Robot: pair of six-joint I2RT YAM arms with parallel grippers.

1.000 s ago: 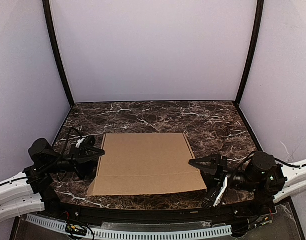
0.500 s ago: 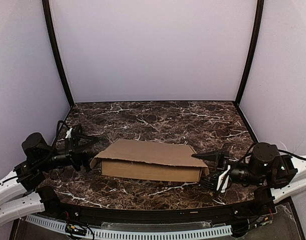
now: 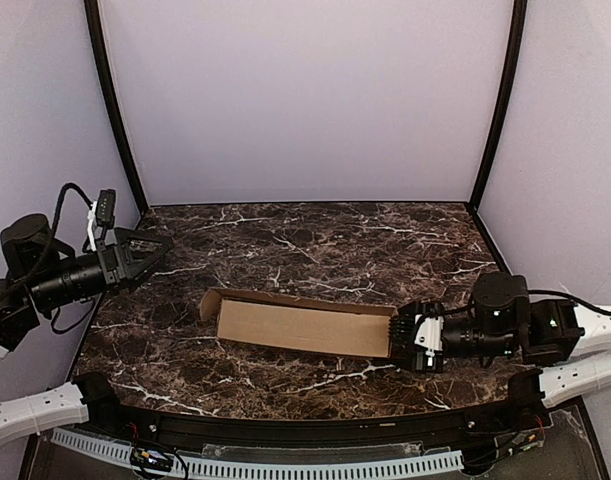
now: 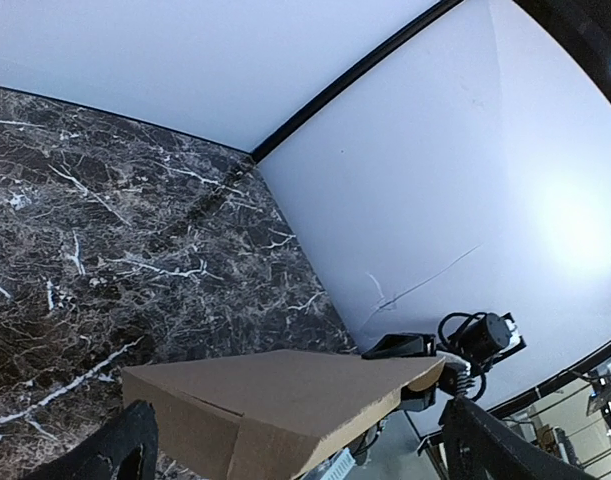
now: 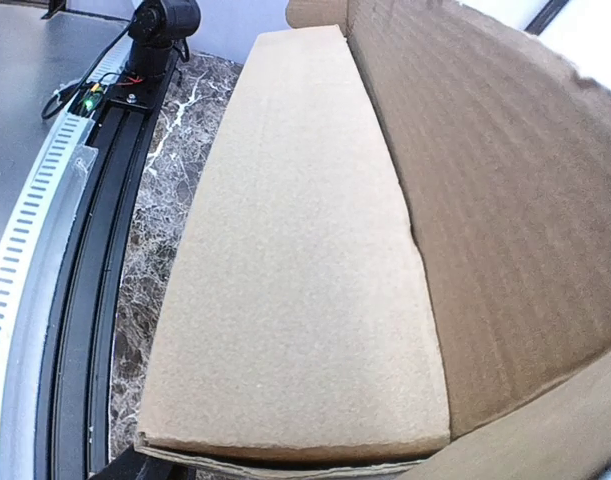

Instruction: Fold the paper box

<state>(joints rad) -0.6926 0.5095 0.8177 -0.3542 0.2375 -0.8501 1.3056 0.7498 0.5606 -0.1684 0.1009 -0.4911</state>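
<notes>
The paper box (image 3: 300, 325) is a shallow brown cardboard mailer, tipped so I see its long side edge-on across the middle of the table. My right gripper (image 3: 413, 338) is shut on its right end. In the right wrist view the cardboard (image 5: 305, 260) fills most of the frame. My left gripper (image 3: 148, 255) hangs open above the table's left side, well apart from the box's left end. In the left wrist view its fingers (image 4: 120, 455) frame the box (image 4: 285, 395) from a distance, with nothing between them.
The dark marble table (image 3: 315, 235) is closed in by white walls with black corner posts (image 3: 110, 110). A black and white cable rail (image 3: 285, 465) runs along the near edge, also seen in the right wrist view (image 5: 45, 250).
The box lay flat a second ago; the right gripper has rolled it up onto its edge. The left gripper has let go, opened wide and drawn back up and to the left.
</notes>
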